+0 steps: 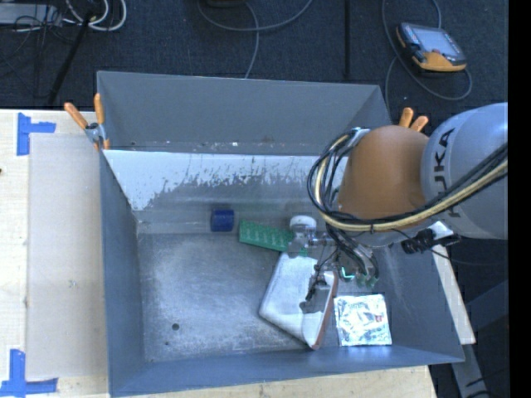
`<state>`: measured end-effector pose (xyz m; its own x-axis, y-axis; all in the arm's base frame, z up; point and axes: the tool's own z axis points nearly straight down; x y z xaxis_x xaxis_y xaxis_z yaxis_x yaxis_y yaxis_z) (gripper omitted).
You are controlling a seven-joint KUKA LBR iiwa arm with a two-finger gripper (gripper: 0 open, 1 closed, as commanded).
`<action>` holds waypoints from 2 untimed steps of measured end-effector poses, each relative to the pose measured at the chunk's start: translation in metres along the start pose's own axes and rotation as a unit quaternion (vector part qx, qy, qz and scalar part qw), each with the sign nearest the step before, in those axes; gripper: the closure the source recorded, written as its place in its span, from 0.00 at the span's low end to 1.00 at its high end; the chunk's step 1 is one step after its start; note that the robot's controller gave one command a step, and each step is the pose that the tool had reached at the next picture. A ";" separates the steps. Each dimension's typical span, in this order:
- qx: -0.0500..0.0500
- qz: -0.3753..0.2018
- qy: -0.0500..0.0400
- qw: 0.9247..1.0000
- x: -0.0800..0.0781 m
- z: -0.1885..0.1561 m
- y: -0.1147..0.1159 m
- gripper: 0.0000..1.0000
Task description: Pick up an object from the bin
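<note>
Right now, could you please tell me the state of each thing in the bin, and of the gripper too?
Gripper: low in the bin, over the white book-like object's right side.
White book-like object: lying flat on the floor, partly under the gripper.
Blue block: at the foot of the back wall, on its own.
Green flat piece: lying flat between block and white object.
Printed packet: flat, right of the white object.

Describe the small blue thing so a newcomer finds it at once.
In the grey bin, look along the foot of the far wall. Left of the green flat piece sits a small blue block, the only blue thing in the bin.
</note>
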<state>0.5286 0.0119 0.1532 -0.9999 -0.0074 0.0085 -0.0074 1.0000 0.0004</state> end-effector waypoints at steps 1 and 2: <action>0.000 -0.025 -0.007 1.000 -0.095 0.083 -0.038 0.00; 0.000 -0.025 -0.011 1.000 -0.096 0.078 -0.037 1.00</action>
<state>0.6239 -0.0249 0.0744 -0.9983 -0.0564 -0.0137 -0.0564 0.9984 -0.0003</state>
